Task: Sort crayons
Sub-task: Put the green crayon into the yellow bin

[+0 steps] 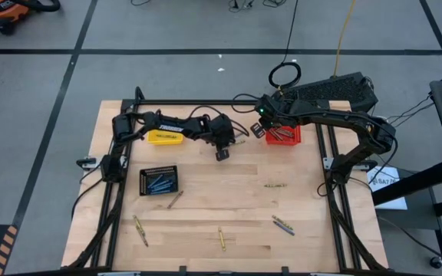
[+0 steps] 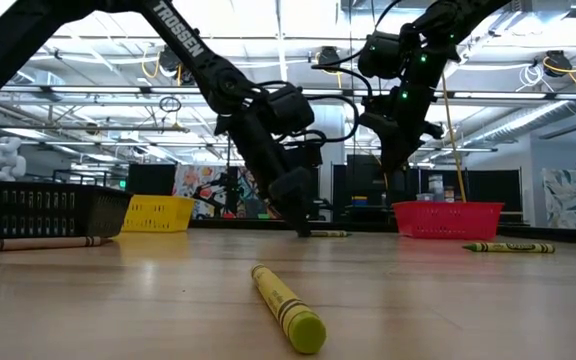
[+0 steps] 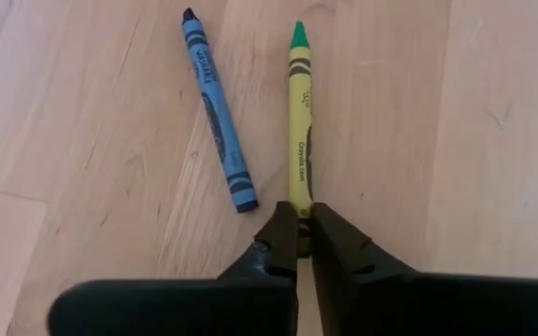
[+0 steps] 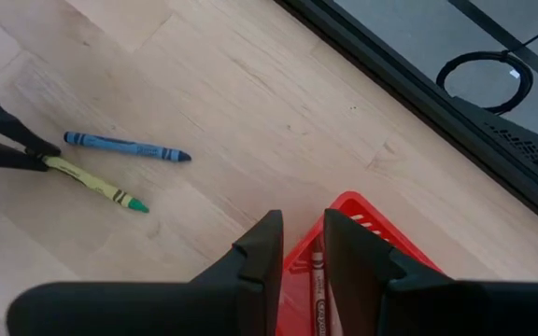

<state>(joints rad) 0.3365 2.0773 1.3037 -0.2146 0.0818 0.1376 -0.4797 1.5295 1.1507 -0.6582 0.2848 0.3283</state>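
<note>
Partway through the sort, I judge: my red basket point(image 1: 283, 136) holds a few crayons, my black basket point(image 1: 159, 180) holds several bluish ones, and the yellow basket point(image 1: 165, 137) shows a yellowish crayon. My left pincer point(image 3: 298, 245) sits low on the surface point(image 1: 229, 207) between the yellow and red baskets, clenched on the butt end of a yellow crayon point(image 3: 300, 117) with a green tip; the crayon lies flat on the wood, with a blue crayon point(image 3: 218, 107) just beside it. My right pincer point(image 4: 304, 245) hangs over the red basket, its fingers a little apart with nothing visibly between them. Left to do: five or so loose crayons point(image 1: 282, 225) scattered across the near half of the surface, plus these two. Hard to tell: exact counts in any basket, the colours of the far loose crayons from overhead, and the left fingertips where they close over the crayon.
</note>
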